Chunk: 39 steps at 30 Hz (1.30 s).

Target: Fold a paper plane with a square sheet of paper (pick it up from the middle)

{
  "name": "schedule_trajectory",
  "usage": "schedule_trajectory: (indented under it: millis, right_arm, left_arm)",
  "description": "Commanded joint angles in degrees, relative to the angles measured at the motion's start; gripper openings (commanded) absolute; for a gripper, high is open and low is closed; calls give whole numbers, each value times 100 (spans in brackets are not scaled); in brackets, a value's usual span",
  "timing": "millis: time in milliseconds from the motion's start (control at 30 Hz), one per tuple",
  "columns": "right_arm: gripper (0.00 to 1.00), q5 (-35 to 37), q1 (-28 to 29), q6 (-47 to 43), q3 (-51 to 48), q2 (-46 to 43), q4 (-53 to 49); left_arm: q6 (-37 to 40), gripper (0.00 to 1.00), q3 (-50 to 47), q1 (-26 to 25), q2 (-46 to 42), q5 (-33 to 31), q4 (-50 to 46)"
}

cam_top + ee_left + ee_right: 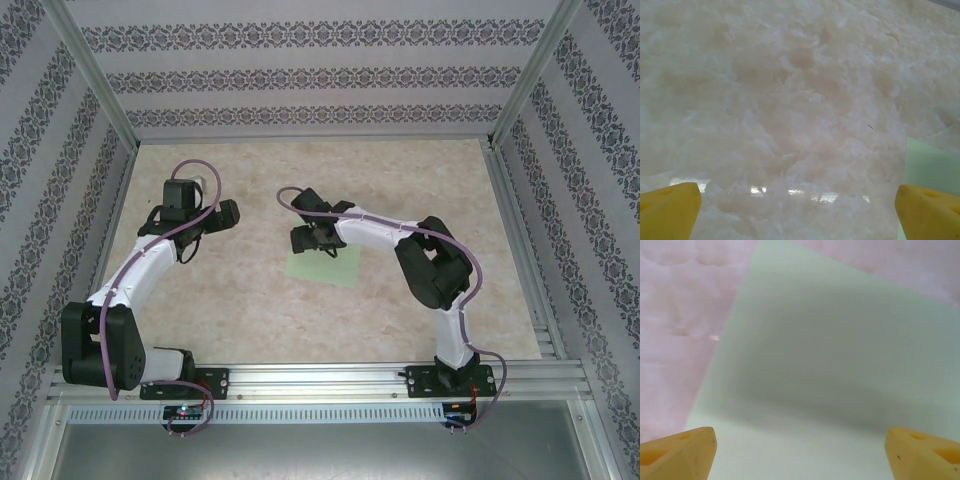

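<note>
the thin, plain pale green square sheet of paper (pixel 327 270) lies flat on the glossy beige marble-patterned table (pixel 420 180), near the middle and somewhat toward the near edge, unfolded. the right gripper (pixel 316 238), black with two fingers on a white arm, hangs over the sheet's far edge, its arm bending in from the right side. in the right wrist view this gripper (pixel 800 452) has its yellow tips spread wide at the lower corners, released, with nothing clasped between them. the paper (pixel 840 365) spreads beneath, shadowed across its middle, with bare table (pixel 680 300) to the left (whether the tips touch the paper cannot be told). the left gripper (pixel 226 215) hovers over bare table well to the left of the sheet, apart from it. in the left wrist view it (pixel 797 210) is likewise spread wide and empty over the shiny surface (pixel 790 100), with a green edge of the sheet (pixel 932 165) at the right border.
</note>
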Motion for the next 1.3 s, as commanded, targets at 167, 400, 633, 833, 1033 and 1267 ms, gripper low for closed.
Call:
schedule_trajectory:
  millis: [167,400,633,833,1033,1267]
  right_arm:
    - [98,514,-102,1348,180,-454,-976]
    - [98,605,-91,1954,488,65,-1289]
    - [98,482,-43,1977,667,374,-1330]
    - [98,382,13,1942,895,613,-1404]
    - [98,352,16,1947,1061,850,-1590]
    - [98,241,11,1988,946,979,-1571]
  left_arm:
    - [-580,100,277,-63,2,-572,-501]
    - [-696,100,321,-58,26,-400,-649]
    - [-629,100,331,-63,65,-359,-614]
    - [-603,100,313,-63,93,-338,-614]
    - [-594,100,314,-62,102,-348,-623]
    - [-577,100,315,-61,145,-367,-632]
